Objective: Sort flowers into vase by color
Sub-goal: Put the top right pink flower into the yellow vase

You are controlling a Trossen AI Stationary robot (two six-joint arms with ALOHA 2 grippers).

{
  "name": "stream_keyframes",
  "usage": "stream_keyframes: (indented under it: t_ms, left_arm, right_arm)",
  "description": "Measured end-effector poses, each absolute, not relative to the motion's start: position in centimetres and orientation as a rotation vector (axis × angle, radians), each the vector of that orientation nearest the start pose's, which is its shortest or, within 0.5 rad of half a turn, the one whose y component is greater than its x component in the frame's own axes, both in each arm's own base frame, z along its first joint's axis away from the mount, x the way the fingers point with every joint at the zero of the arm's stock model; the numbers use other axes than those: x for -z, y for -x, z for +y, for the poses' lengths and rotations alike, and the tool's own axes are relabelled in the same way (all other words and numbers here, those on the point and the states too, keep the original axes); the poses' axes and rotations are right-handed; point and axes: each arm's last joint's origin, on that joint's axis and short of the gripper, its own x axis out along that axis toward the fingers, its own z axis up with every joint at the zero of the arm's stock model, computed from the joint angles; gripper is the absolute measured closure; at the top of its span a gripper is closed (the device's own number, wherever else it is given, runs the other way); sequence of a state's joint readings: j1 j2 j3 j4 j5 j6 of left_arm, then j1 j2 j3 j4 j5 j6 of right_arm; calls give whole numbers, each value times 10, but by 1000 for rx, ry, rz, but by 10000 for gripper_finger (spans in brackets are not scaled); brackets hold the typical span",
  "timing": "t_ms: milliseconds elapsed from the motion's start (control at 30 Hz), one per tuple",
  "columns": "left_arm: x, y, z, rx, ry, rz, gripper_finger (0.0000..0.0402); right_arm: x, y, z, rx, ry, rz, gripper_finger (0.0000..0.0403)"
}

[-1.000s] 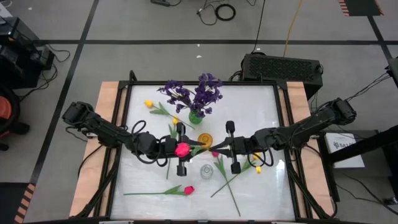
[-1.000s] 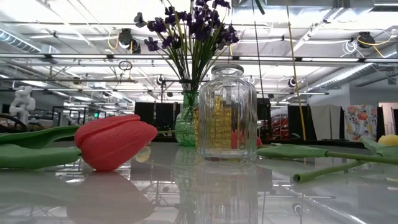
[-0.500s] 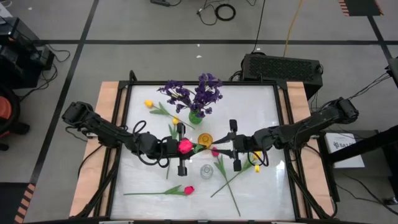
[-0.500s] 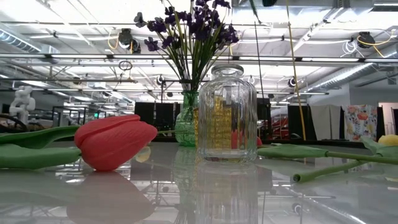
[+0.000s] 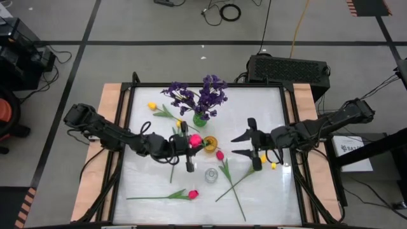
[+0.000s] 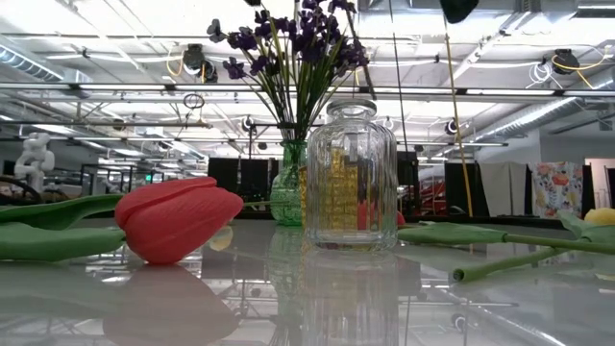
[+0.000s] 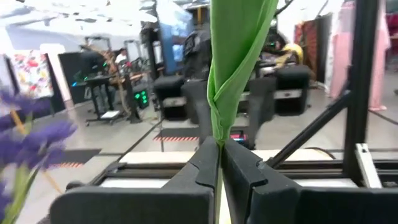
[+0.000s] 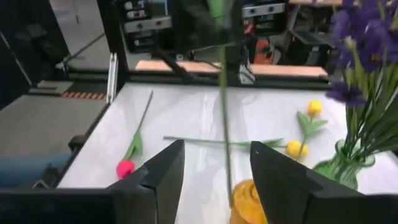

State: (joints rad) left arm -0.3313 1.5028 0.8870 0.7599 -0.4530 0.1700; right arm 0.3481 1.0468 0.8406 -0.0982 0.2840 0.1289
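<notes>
Dark fingers of the left gripper (image 5: 189,151) pinch a pink tulip (image 5: 194,140) by its green stem, the bloom just left of the amber vase (image 5: 210,142) at mid-table. To the right, the right gripper (image 5: 252,145) hangs with its fingers spread, holding nothing. Purple sprigs (image 5: 202,97) stand in the green vase (image 5: 200,119) farther back. Another pink tulip (image 5: 192,194) lies near the front edge.
</notes>
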Motion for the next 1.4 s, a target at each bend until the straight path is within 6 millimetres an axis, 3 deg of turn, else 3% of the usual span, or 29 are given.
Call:
stream_keyframes:
  t_ms: [167,433,533,767,1133,1400]
  left_arm:
    - [-278,-307,-85,-141,-103,-134,387]
    - [-278,-279,-61,-147,-44,-168,387]
    - [-268,-275,-53,-151,-23,-148,387]
    - [-251,-276,-31,-172,22,-115,387]
    - [-239,-271,-28,-179,36,-88,387]
    - [-223,-282,-29,-179,36,-64,387]
  right_arm:
    - [-310,-218,74,-59,-16,319,227]
    - [-309,-218,74,-60,-3,327,227]
    - [-309,-217,74,-57,0,329,227]
    - [-309,-217,74,-56,2,329,227]
    - [-309,-217,74,-58,14,330,227]
    - [-309,-218,74,-58,14,330,227]
